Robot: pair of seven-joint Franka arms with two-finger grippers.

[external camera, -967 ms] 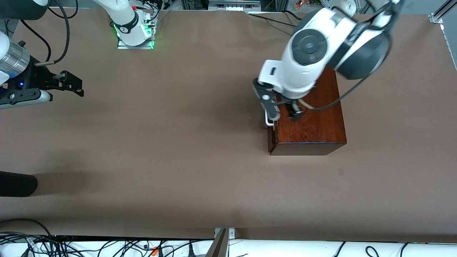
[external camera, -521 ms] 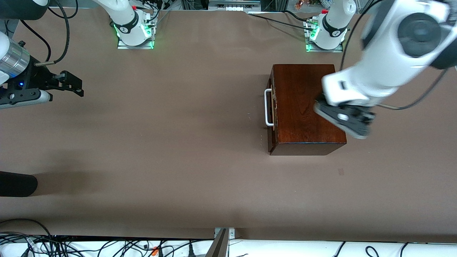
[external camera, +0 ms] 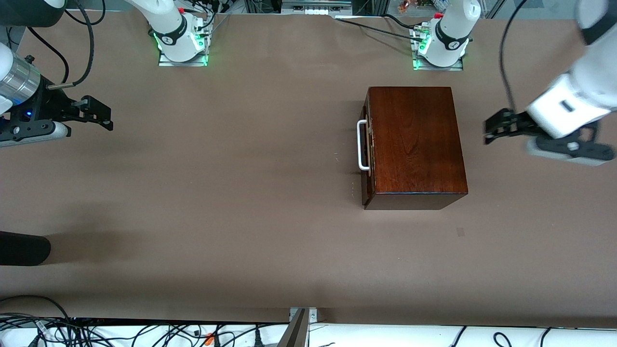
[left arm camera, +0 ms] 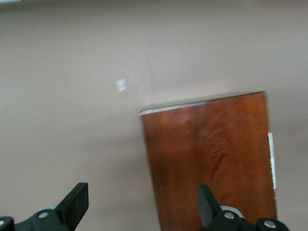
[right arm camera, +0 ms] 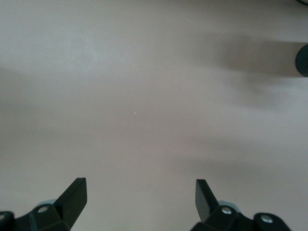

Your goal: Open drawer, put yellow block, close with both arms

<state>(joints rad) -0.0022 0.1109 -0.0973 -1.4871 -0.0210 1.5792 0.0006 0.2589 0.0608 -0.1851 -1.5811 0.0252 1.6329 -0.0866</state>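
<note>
Drawer sits shut in the mahogany box on the brown tabletop, its white handle facing the right arm's end. The left gripper hangs over the tabletop beside the box, toward the left arm's end, jaws spread wide and holding nothing. The right gripper waits well apart from the box at the right arm's end, jaws likewise wide and empty. The yellow block cannot be seen.

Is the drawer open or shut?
Shut: the drawer front sits flush with the box, and no tray shows.
</note>
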